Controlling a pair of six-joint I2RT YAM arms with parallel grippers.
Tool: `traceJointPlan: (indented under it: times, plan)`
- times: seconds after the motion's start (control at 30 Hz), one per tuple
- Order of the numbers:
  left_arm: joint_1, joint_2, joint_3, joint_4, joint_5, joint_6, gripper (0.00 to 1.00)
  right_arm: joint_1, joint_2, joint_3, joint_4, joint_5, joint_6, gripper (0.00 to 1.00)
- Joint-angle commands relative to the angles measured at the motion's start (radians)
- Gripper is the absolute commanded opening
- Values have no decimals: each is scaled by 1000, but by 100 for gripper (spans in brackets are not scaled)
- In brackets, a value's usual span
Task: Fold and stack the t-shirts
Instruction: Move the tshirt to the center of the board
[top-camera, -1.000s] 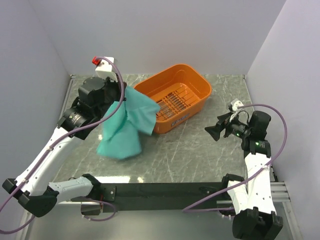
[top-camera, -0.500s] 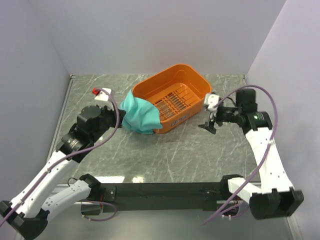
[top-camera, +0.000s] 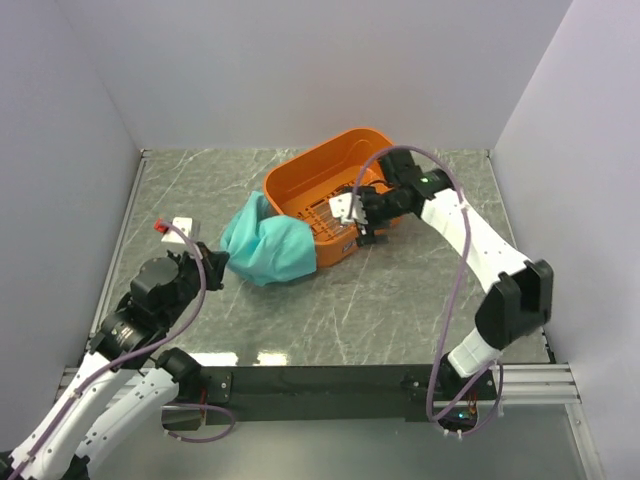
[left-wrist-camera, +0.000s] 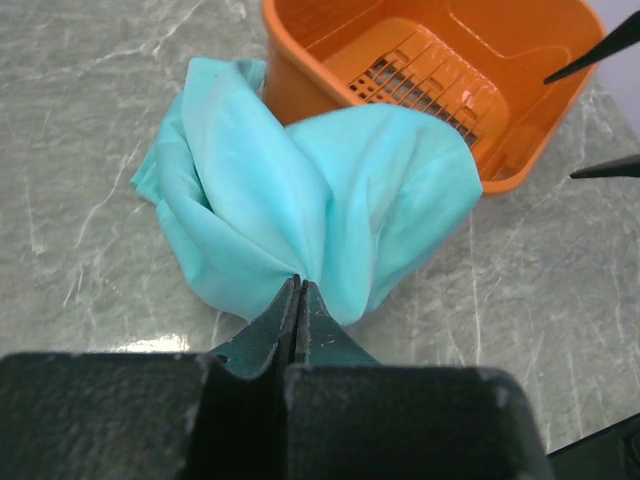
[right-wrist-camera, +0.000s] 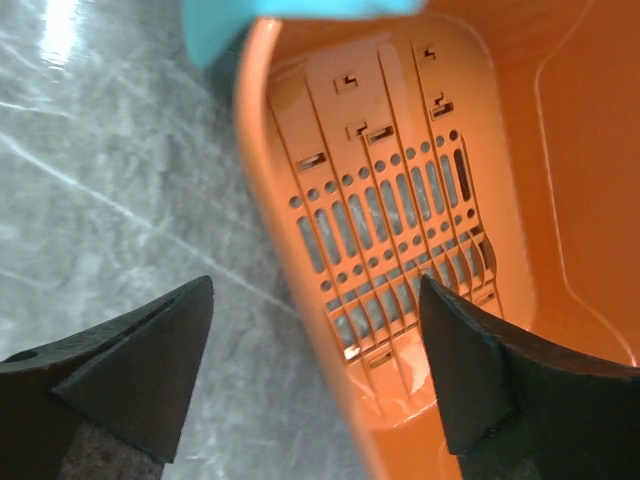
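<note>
The left end effector (left-wrist-camera: 297, 298) is clenched on a gathered fold of the teal t-shirt (left-wrist-camera: 320, 200), its two fingers pressed together with the cloth pinched at their tips. The shirt sits bunched on the grey marble counter (top-camera: 400, 290), left of centre. It spreads away from the grip in two puffy lobes. One lobe lies on the counter, and the other leans against the near-left corner of the orange basket (top-camera: 385, 145) and covers part of its rim there. The basket stands at the far middle of the counter, turned at an angle. The right end effector (right-wrist-camera: 315, 285) is released, its jaws spread wide across the basket's near wall. One finger hangs outside above the counter and the other inside above the slotted floor, grasping nothing.
</note>
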Motion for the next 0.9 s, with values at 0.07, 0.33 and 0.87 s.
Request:
traceJointPlan:
  times: [0.07, 0.33, 0.87]
  plan:
    - [3, -91, -18, -26, -74, -41, 1, 51, 113, 85, 43, 137, 32, 85]
    - [1, -145, -36, -21, -94, -42, 1, 48, 136, 19, 125, 265, 95, 62]
    - [3, -141, -47, -12, -62, -41, 1, 38, 96, 4, 366, 620, 774, 0]
